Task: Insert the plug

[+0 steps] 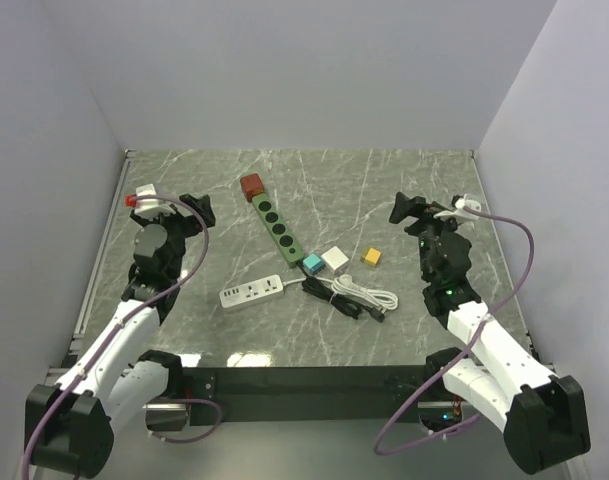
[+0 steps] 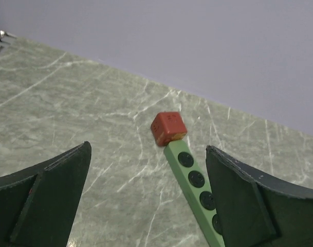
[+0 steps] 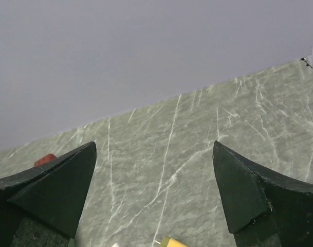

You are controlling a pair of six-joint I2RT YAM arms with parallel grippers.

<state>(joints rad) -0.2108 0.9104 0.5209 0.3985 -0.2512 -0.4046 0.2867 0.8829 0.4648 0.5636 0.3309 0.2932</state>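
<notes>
A green power strip (image 1: 275, 224) with several round sockets and a red end block (image 1: 252, 187) lies at centre left; it also shows in the left wrist view (image 2: 195, 180). A white power strip (image 1: 252, 292) lies nearer, beside a coiled black and white cable (image 1: 350, 295). Small teal (image 1: 312, 264), white (image 1: 335, 259) and yellow (image 1: 372, 257) plug adapters sit nearby. My left gripper (image 1: 198, 210) is open and empty, raised left of the green strip. My right gripper (image 1: 409, 210) is open and empty, raised right of the adapters. The yellow adapter (image 3: 172, 242) shows at the bottom of the right wrist view.
The marble table (image 1: 384, 190) is bounded by pale walls at the back and both sides. A metal rail (image 1: 102, 250) runs along the left edge. Both arms' cables loop near their bases.
</notes>
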